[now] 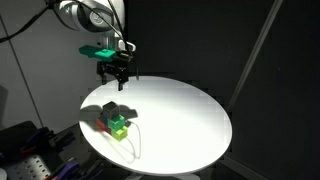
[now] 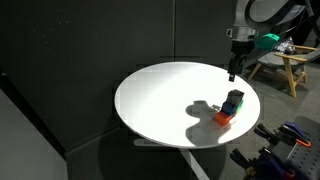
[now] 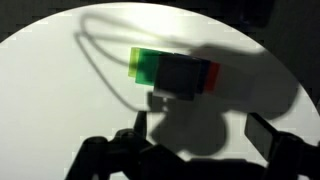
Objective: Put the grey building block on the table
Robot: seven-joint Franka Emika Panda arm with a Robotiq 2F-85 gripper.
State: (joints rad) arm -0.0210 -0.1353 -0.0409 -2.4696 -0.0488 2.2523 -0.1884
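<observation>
The grey building block (image 3: 183, 77) is a dark cube in the gripper's shadow, sitting on a small cluster with a green block (image 3: 146, 66) and a red block (image 3: 212, 75). The cluster stands on the round white table (image 1: 190, 110) near its edge, and the grey block shows in both exterior views (image 1: 112, 110) (image 2: 235, 97). My gripper (image 1: 113, 68) hangs well above the cluster, open and empty. It also shows in an exterior view (image 2: 233, 68). In the wrist view its two fingers (image 3: 195, 142) are spread apart with only the table's surface between them.
The table (image 2: 160, 100) stands before dark curtains. The shadow of the robot's cable falls on the top beside the blocks. A wooden armchair (image 2: 293, 65) and equipment (image 1: 25, 150) stand off the table's edges.
</observation>
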